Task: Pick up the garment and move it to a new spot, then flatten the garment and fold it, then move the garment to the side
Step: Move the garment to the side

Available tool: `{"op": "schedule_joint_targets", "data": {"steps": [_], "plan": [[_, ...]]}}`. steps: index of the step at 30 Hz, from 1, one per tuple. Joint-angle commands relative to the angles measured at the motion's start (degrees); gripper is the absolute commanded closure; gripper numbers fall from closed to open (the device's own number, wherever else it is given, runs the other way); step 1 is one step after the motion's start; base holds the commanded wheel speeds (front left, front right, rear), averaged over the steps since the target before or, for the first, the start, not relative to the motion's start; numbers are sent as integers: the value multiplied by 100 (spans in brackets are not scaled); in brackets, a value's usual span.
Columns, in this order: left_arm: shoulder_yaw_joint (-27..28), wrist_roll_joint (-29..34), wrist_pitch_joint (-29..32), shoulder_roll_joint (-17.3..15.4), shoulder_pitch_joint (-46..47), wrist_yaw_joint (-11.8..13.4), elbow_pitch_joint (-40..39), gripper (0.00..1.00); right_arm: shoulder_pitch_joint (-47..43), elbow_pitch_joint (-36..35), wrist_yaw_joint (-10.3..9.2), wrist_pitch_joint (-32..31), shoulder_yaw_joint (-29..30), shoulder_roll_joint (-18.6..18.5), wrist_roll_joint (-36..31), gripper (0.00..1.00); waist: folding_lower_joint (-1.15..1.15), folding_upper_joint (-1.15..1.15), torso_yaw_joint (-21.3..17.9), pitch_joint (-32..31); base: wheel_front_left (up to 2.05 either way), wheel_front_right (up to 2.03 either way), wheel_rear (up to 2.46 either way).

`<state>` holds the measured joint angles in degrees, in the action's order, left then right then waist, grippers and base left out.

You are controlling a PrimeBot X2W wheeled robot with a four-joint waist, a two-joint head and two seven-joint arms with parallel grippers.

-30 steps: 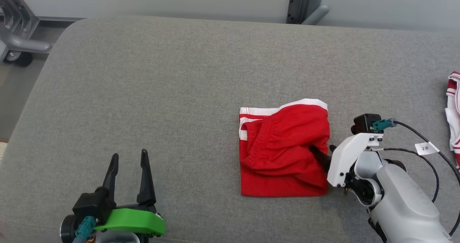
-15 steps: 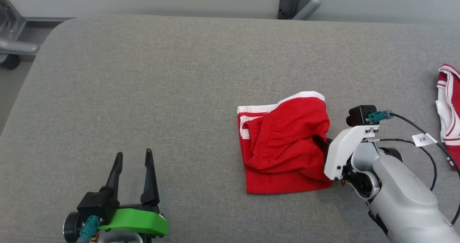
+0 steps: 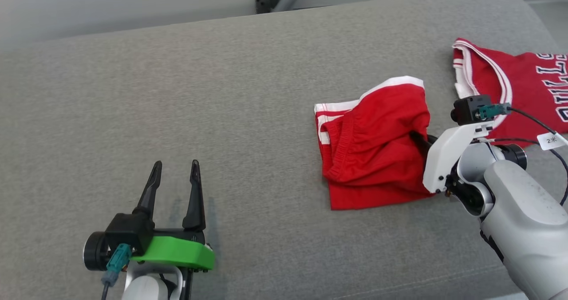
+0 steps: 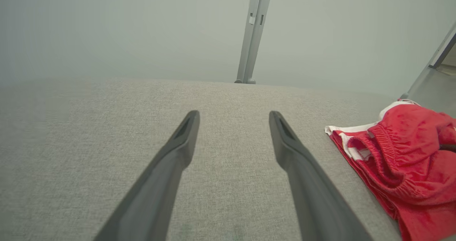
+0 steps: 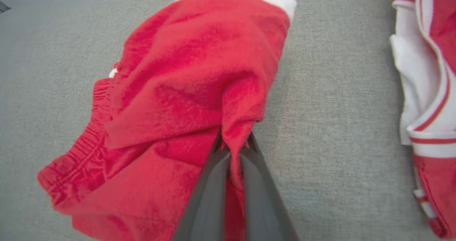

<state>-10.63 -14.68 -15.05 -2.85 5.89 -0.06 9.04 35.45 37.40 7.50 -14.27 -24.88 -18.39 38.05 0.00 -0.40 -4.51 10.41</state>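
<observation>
Between the right tool's (image 5: pixel 234 143) closed fingers sits a thin fold of the garment (image 5: pixel 178 73), likely to slip free if dragged.

Garment (image 3: pixel 377 158) red, white striped trim. Jersey (image 3: pixel 519 78) red, white edging, dark-edged white lettering. Cushion (image 3: pixel 199 104) grey weave.

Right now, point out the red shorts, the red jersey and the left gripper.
red shorts (image 3: pixel 372 162): head view, middle of the folded red cloth.
red jersey (image 3: pixel 519 80): head view, plain red panel beside the lettering.
left gripper (image 3: pixel 175 163): head view, midway between its open fingertips.
</observation>
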Motion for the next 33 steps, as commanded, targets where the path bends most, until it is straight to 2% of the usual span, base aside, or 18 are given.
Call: {"op": "schedule_joint_targets", "data": {"steps": [1, 7, 13, 18, 25, 33], "plan": [[22, 54, -11, -25, 131, -25, 1, 0, 91, -16, -4, 46, -1, -21, 4, 100, 0, 40, -849, 367, 0, 0, 0], [29, 206, -10, -128, 375, -104, 68, 0, 355, 63, -4, 205, -25, 67, -51, 100, 0, 40, -1451, 631, 0, 0, 0], [-7, 270, -5, -199, 572, -161, 165, 0, 642, 191, -4, 337, -109, 168, -95, 100, 0, 40, -1684, 798, 0, 0, 0], [-32, 275, -5, -214, 634, -175, 231, 0, 852, 299, -4, 457, -184, 176, -131, 100, 0, 40, -1603, 822, 0, 0, 0], [27, 208, -4, -195, 597, -145, 247, 0, 1223, 458, -4, 558, -288, -31, -366, 100, 0, 40, -1364, 769, 0, 0, 0], [60, 184, -4, -143, 550, -141, 186, 0, 1770, 734, -4, 367, -327, -487, -743, 100, 0, 40, -1045, 792, 0, 0, 0]]}}
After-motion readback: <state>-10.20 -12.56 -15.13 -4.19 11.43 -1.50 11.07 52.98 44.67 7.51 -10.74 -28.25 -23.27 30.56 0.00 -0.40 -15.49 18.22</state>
